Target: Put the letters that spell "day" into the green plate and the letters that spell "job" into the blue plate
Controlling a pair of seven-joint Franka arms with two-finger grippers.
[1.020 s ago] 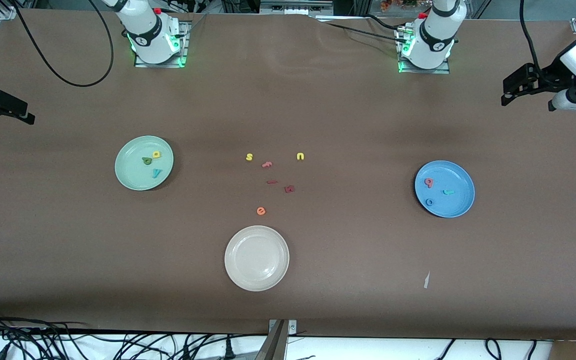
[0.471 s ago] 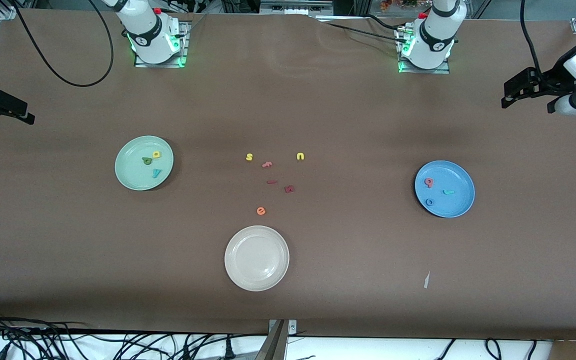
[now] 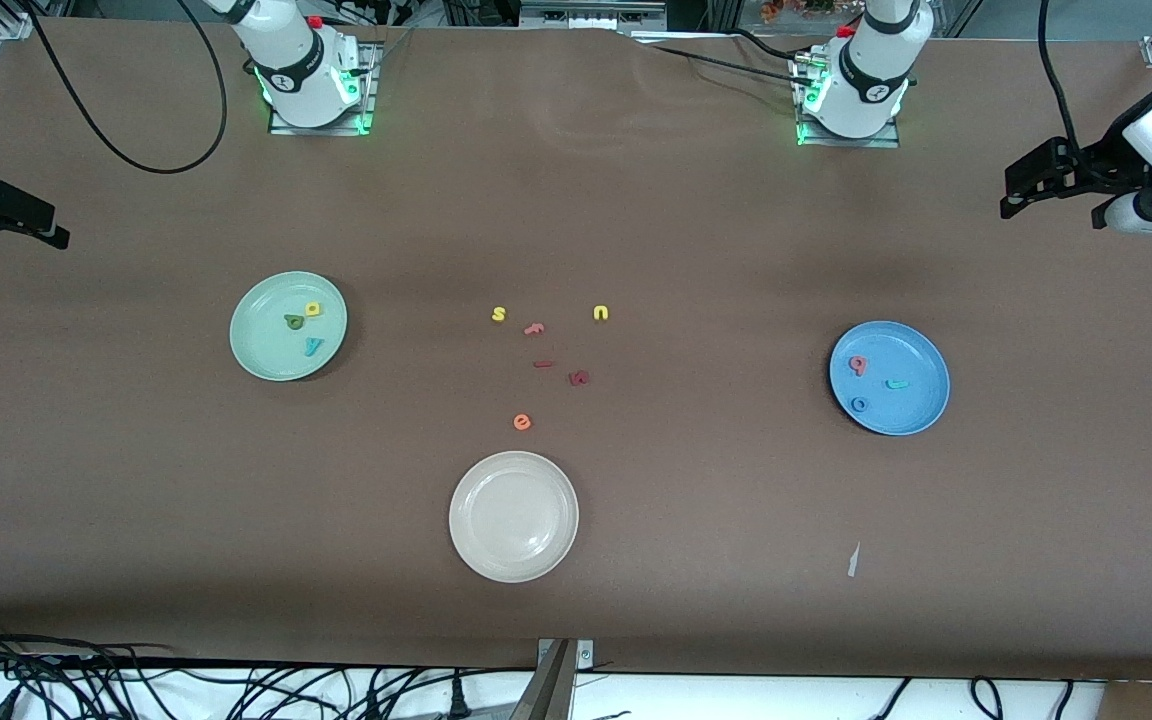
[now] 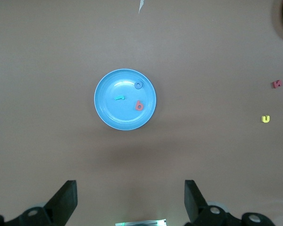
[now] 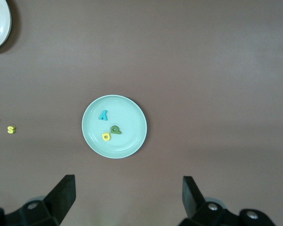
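Letters d (image 3: 294,321), a (image 3: 313,309), y (image 3: 312,346) in green plate (image 3: 256,355) | j (image 3: 897,384), o (image 3: 859,405), b (image 3: 857,365) in blue plate (image 3: 921,415) | left gripper (image 3: 1031,183) jaws apart, empty, at left arm's table end | right gripper (image 3: 11,215) jaws apart, empty, at right arm's end

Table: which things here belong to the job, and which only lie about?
Job: green plate holding d, a, y; blue plate holding j, o, b.
Lying about: off-white plate; yellow s, u; orange e; reddish letters.
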